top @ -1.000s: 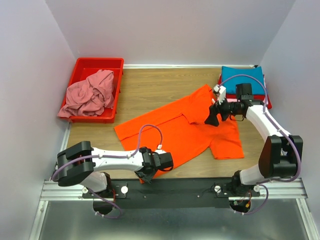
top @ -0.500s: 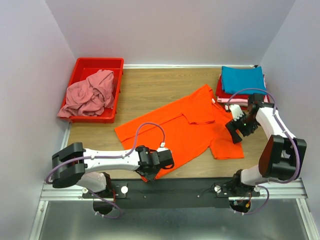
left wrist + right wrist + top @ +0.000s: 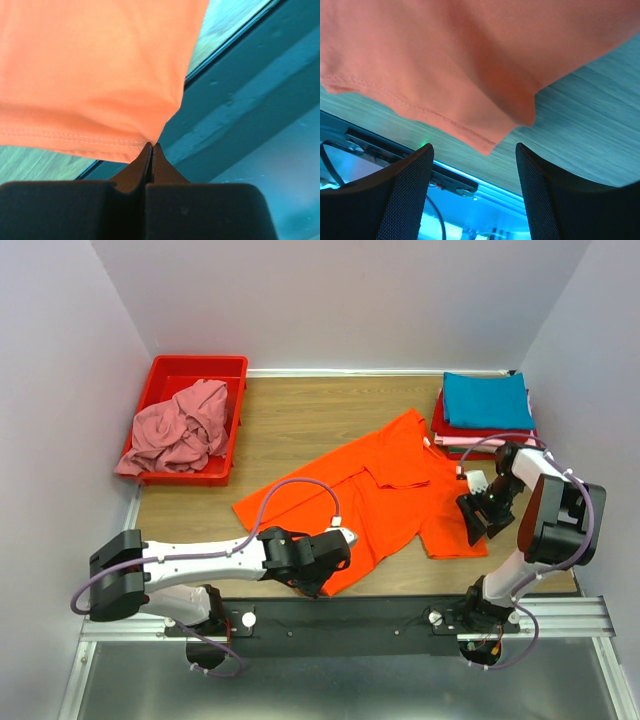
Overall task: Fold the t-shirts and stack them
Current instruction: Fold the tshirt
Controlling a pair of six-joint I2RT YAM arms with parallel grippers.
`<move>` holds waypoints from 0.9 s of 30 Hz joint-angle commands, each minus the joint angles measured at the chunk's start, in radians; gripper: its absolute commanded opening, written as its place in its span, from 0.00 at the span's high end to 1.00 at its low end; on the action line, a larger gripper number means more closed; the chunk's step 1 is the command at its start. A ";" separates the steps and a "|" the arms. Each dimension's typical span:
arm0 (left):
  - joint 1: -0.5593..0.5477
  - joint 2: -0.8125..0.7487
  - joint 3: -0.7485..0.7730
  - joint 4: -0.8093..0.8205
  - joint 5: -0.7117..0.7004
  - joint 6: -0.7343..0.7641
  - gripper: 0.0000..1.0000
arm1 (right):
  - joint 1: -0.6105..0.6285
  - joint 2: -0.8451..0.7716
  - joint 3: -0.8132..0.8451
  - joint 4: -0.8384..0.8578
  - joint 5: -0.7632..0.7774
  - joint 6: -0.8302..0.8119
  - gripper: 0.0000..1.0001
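Top external view: the orange t-shirt [image 3: 395, 490] is seen spread flat and slanted across the middle of the tabletop [image 3: 300, 420], its near hem reaching the front edge. The left end effector [image 3: 318, 562] is closed on that hem. In the left wrist view only a sliver of the stitched edge is pinched at the very tips, so the cloth could be pulled free once tension is applied. The right end effector [image 3: 478, 518] is held open at the shirt's near right corner, with nothing gripped; the corner is seen between its spread fingers [image 3: 402, 195]. If it were closed too shallowly, one side would be lifted alone and the fold skewed. The folded stack [image 3: 487, 405] just beyond could also be nudged.
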 commanded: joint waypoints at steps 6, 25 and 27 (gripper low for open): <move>0.013 -0.066 0.016 0.053 0.038 0.058 1.00 | -0.005 0.058 -0.017 -0.013 0.051 0.110 0.29; 0.041 -0.125 -0.046 0.099 0.038 0.070 1.00 | -0.005 0.067 -0.136 0.164 0.163 0.263 0.56; 0.041 -0.121 -0.053 0.104 0.038 0.064 1.00 | -0.005 0.069 -0.141 0.174 0.175 0.268 0.62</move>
